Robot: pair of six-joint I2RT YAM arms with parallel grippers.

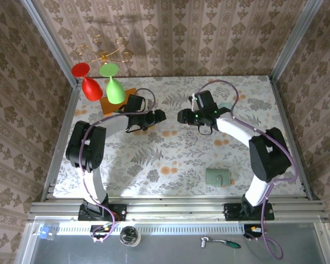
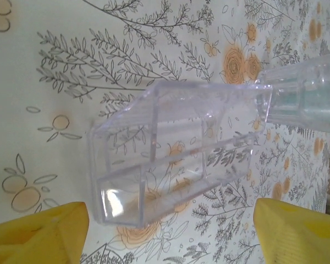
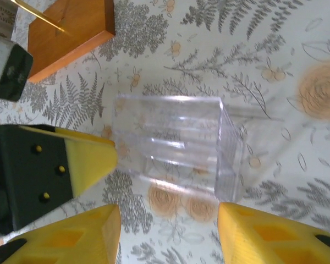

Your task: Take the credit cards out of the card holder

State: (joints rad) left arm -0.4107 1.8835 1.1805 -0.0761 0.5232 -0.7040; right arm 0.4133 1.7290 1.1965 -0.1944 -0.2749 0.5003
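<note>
Both hands faced each other mid-desk [image 1: 132, 165] around a clear plastic box [image 3: 176, 148]. The left hand [image 1: 157, 116] was spread wide and the right hand [image 1: 182, 116] stood apart, clamping nothing. The pale sage-green folding card holder [image 1: 218, 176] lay shut by the right arm's base, well apart from both, probably awaiting pickup.

I see a clear box [image 2: 154, 165] of glossy see-through plastic on the matt printed tablecloth [image 2: 55, 55]. My right gripper [image 3: 168, 214] has matt yellow plastic fingers [image 3: 264, 236]. At eleven o'clock on its camera sits a smooth orange wooden block [image 3: 71, 33]. The card holder [image 1: 218, 176] looks matt.
</note>
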